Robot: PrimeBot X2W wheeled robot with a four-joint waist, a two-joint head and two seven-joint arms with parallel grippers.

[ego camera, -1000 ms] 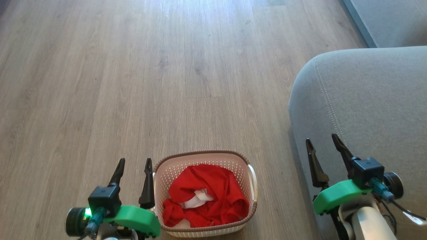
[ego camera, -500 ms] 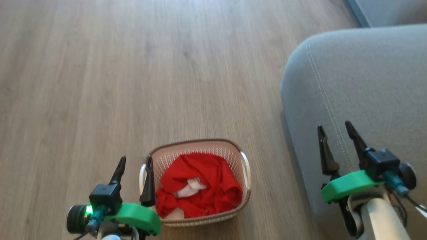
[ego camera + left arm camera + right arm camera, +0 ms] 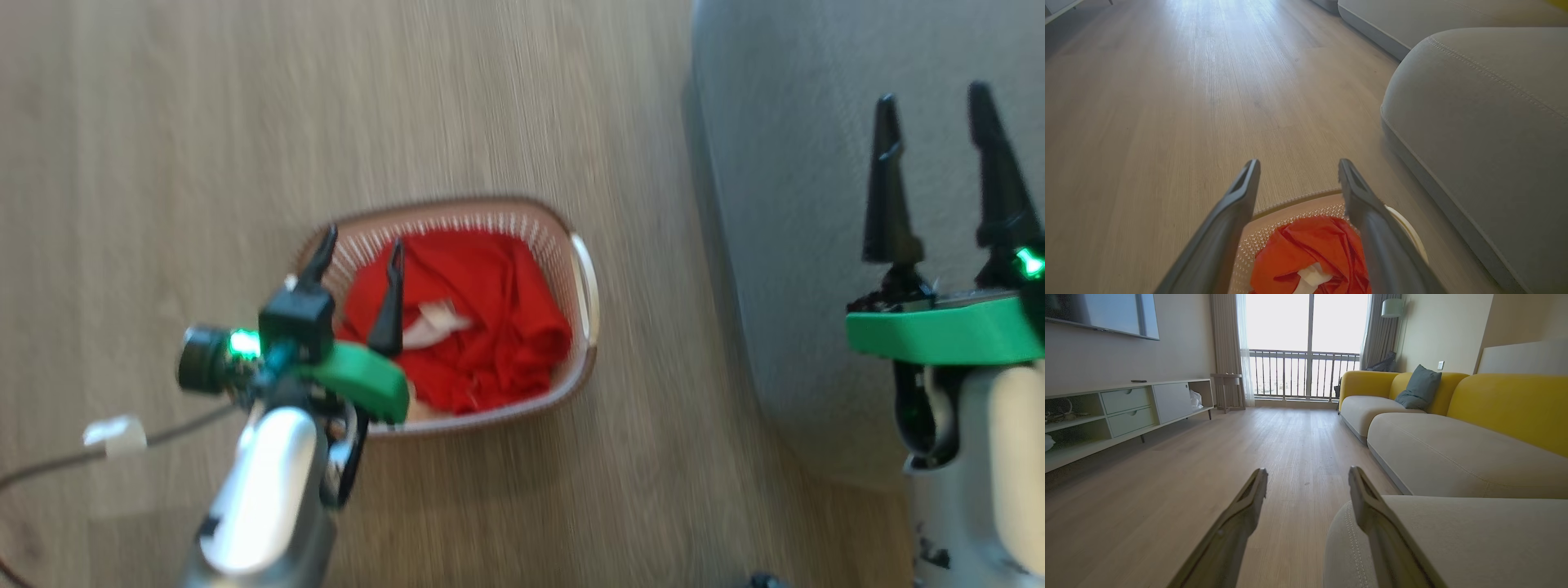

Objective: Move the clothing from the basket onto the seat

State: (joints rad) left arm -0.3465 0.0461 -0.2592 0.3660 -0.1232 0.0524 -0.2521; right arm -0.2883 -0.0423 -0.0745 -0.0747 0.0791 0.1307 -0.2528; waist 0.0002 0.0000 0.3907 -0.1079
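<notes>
Left hand held over the basket, fingers apart; clothing not yet taken.
The clothing is heaped in the basket on the floor, beside the seat. The right hand is held over the seat, fingers likewise spread, nothing gripped. The basket's perforated wall may be snagged and dragged, or one garment left behind, if only a thin fold is pinched.

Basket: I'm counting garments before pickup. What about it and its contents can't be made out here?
Head view: motion blur; whether the clothing is one garment or several, and any print, cannot be told.
Head view: the basket's near-left corner is hidden behind the left arm.
Left wrist view: the basket's near half is cut off by the bottom edge.
Basket floor: covered by clothing.
</notes>
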